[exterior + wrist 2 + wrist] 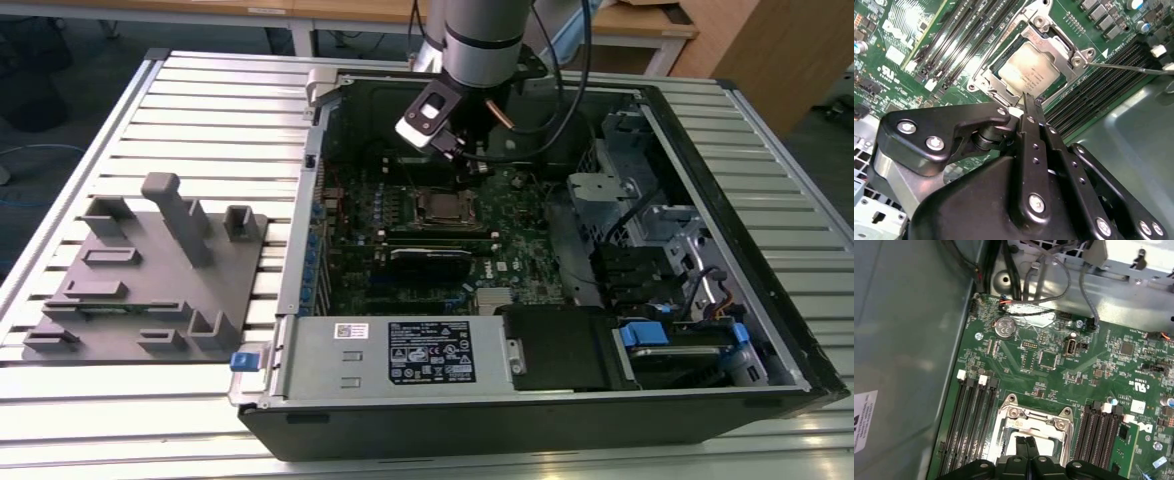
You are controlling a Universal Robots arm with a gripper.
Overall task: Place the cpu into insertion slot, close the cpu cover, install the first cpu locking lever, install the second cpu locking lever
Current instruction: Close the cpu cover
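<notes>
**Silver chip seated, claw clenched at the socket's edge**

Silver-beige and square, the chip point(1030, 70) lies flat inside the socket point(976, 82) on the green board point(1054, 360), between two banks of long black memory slots point(1094, 97). The thin metal cover point(1053, 44) appears to be down over it, its window framing the chip's top. I cannot be sure from these angles that it sits fully flush. One thin steel lever point(1129, 67) sticks out from the socket's corner over the memory slots, away from the frame, so it looks unlatched.

The claw point(1029, 102) is clenched, its two black fingers pressed together with nothing between them. In both wrist views their joined tip stands at the near edge of the cover. Whether it touches the metal I cannot tell. In the exterior view the arm hangs above the board inside the open computer case point(534, 428).

My reading is that placing the chip is done and the work sits at the cover, with the lever in sight not hooked. From here the closed fingertip seems meant as a pusher. That calls for a firm but gentle press on bare frame, never on the chip's top. It also needs a clean line to the springy lever, so the tip does not slip onto the board's small parts.
</notes>
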